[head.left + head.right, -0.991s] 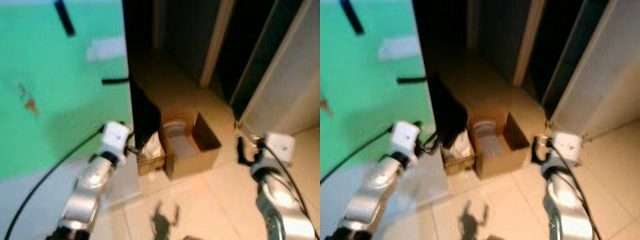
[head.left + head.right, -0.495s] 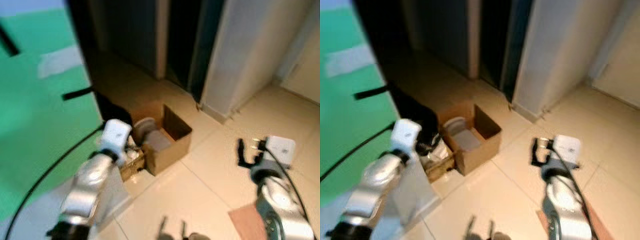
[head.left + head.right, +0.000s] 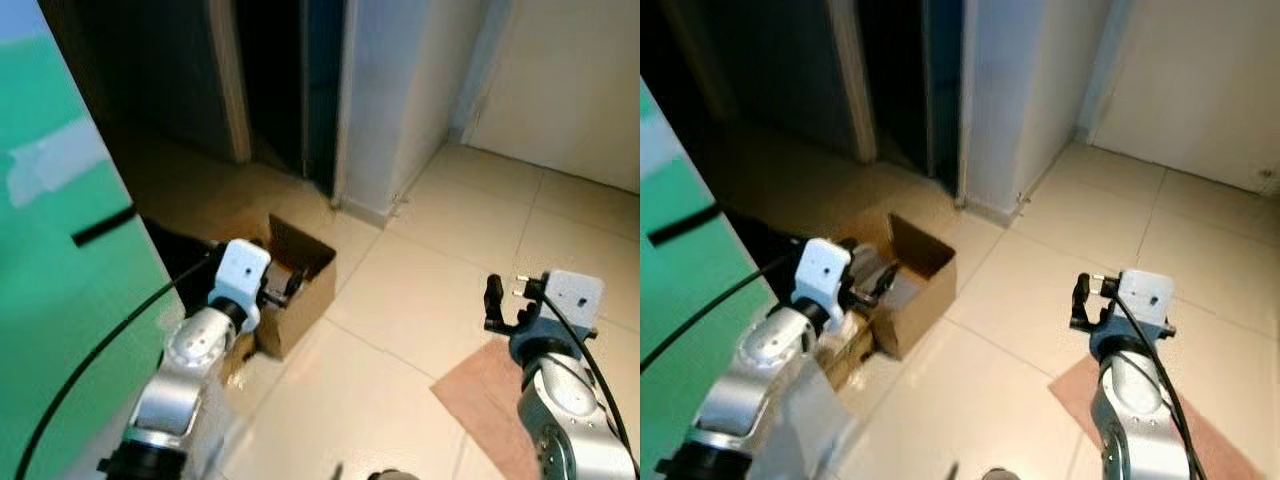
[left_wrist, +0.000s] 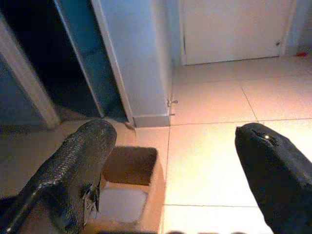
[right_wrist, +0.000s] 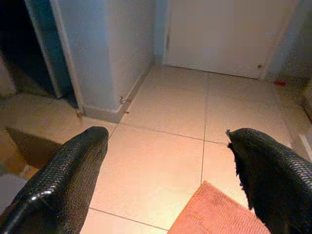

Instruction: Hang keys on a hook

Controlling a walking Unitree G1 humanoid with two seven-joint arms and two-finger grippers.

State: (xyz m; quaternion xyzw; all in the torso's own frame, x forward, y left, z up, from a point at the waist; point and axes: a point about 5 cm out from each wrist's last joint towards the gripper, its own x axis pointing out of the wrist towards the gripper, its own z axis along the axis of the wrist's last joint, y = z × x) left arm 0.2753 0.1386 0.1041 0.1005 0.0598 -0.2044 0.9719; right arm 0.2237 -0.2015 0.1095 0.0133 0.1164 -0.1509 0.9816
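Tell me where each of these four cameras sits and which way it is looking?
Left eye and right eye views: on the head, looking forward and down at the tiled floor, an open cardboard box, both silver arms.
Left wrist view: along the open left gripper, toward box and white door.
Right wrist view: along the open right gripper, toward floor, orange mat.
Shared: wrist views both show the pale wall corner.

Beige glossy tiled floor (image 3: 430, 300); open brown cardboard box (image 3: 300, 285) left of centre; green wall panel (image 3: 50, 290) far left; dark doorway (image 3: 280, 70) top; pale-blue wall corner (image 3: 390, 90).
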